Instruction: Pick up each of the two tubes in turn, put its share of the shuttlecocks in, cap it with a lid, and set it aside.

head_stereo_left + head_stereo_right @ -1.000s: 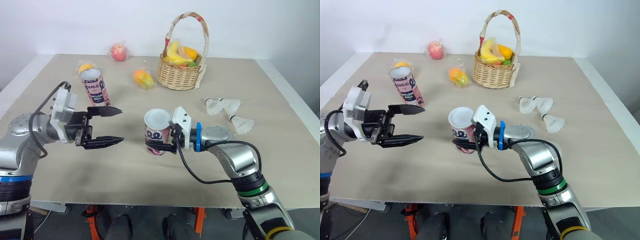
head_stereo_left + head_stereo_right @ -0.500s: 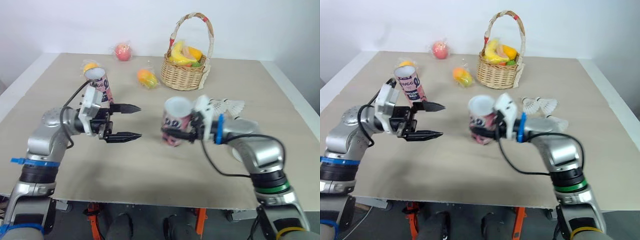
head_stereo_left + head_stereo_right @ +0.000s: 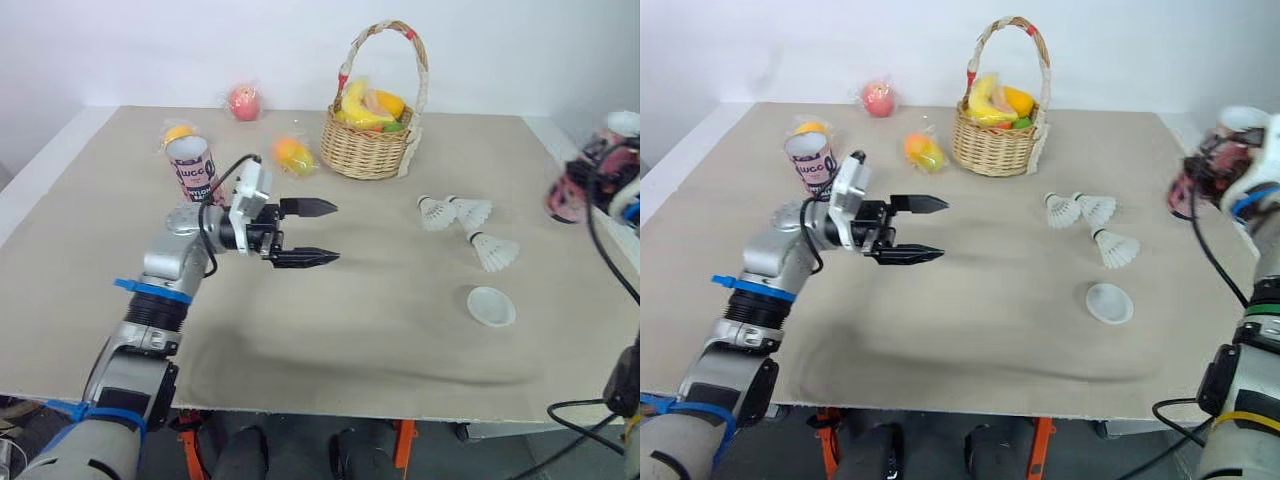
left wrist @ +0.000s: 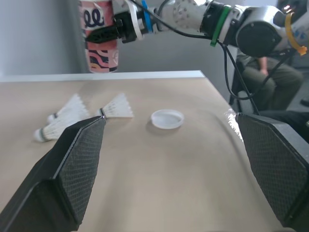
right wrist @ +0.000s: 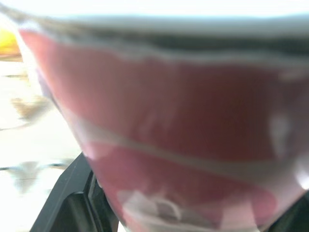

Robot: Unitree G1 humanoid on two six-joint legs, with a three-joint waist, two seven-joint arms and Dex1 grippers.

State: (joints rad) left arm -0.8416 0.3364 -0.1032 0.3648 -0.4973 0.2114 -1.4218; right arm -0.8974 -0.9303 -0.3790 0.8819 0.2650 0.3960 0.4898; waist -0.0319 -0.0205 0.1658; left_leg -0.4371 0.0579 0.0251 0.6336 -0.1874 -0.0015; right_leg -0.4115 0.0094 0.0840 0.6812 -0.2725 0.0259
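Observation:
My right gripper [image 3: 1198, 172] is shut on a pink patterned tube [image 3: 1220, 150] and holds it in the air, tilted, past the table's right edge. The same tube [image 5: 169, 121] sits close against the right wrist camera. A second pink tube [image 3: 192, 170] stands upright at the left of the table. My left gripper [image 3: 336, 233] hovers open over the table's middle with nothing between its fingers [image 4: 72, 179]. Three white shuttlecocks [image 3: 470, 225] lie at the right, and a white lid [image 3: 491, 306] lies in front of them.
A wicker basket [image 3: 372, 150] of fruit stands at the back centre. Wrapped fruits lie near it: an apple [image 3: 241, 102], an orange one [image 3: 290, 156] and another [image 3: 178, 132] behind the standing tube. A seated person [image 4: 270, 72] is beyond the table's right side.
My right arm has swung the tube from the table's middle up and out to the far right. My left gripper has moved right towards the centre, still open. The white lid now shows.

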